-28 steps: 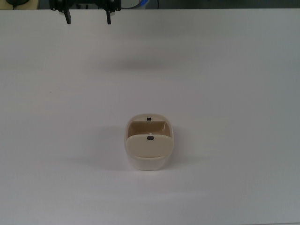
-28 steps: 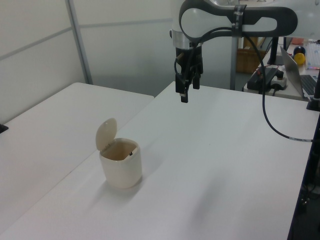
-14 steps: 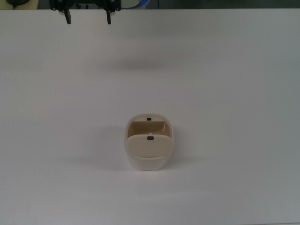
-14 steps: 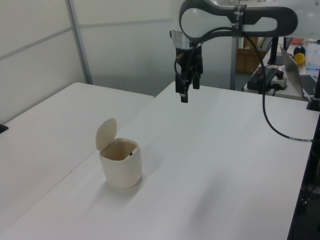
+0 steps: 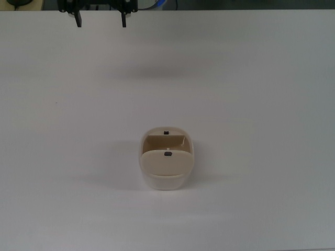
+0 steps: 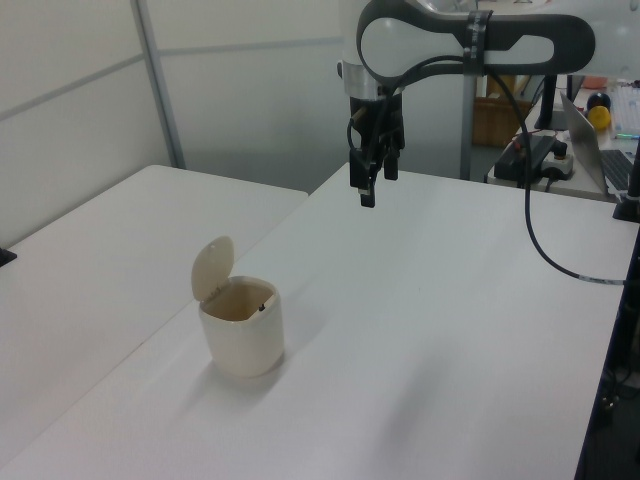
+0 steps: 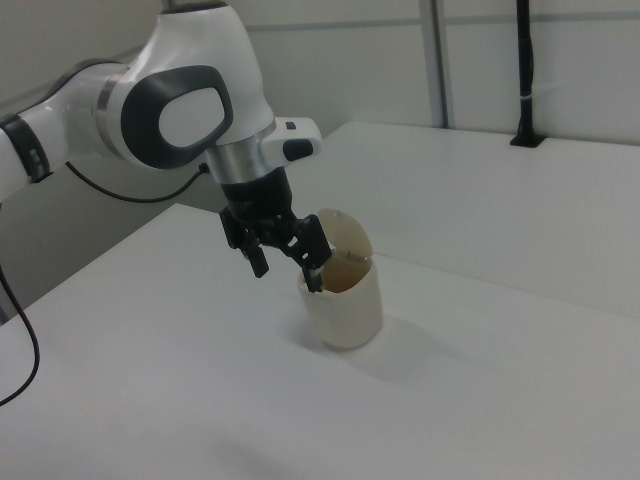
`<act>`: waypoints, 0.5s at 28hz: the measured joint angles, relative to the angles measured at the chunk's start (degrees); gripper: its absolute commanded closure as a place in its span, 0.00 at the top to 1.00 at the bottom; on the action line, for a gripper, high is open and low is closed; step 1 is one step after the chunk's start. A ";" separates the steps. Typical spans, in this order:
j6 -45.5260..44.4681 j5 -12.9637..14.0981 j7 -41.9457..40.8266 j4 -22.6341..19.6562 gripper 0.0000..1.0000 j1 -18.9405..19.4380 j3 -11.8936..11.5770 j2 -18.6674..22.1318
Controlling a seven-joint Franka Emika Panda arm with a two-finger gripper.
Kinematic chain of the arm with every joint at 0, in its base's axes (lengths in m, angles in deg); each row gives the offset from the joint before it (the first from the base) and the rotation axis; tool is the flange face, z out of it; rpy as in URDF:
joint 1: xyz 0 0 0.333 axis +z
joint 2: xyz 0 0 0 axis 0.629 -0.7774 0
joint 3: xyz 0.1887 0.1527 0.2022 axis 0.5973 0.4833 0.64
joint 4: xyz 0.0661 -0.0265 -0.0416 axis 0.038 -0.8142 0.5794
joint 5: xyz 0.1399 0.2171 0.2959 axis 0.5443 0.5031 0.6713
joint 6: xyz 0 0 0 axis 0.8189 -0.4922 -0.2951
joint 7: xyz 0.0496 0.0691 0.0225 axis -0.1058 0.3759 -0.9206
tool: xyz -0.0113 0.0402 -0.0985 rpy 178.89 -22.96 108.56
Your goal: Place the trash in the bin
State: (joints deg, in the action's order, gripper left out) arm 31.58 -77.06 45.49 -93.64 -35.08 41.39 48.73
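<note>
The gripper hangs with its jaws spread and nothing between them; in the top view the two dark fingertips stand well apart at the upper left of the frame, with bare table between. The left view shows the gripper in the upper centre of the frame, high above the table and well away from the bin. In the right view the gripper overlaps the bin's near side at centre frame, but that is a matter of line of sight; the other two views show clear separation.

Change noted: against the pictures of one second and half a second ago, the fingertips in the top view have shifted very slightly toward the right of the frame; in the left view the arm's position is practically unaltered. The bin has not moved.

The bin stands upright at lower centre of the top view, its flap lid tipped up and the mouth open. No paper wad is visible on the table in any view. The bin's interior is only partly visible, so the trash cannot be confirmed there.

Judgement: with empty jaws, a raised arm and no trash outside, the deposit appears complete.
</note>
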 measured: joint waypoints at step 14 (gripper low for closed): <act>0.00 0.66 0.01 0.25 1.00 0.12 0.09 0.11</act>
State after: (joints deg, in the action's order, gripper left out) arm 31.59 -76.40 45.50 -93.39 -34.96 41.48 48.84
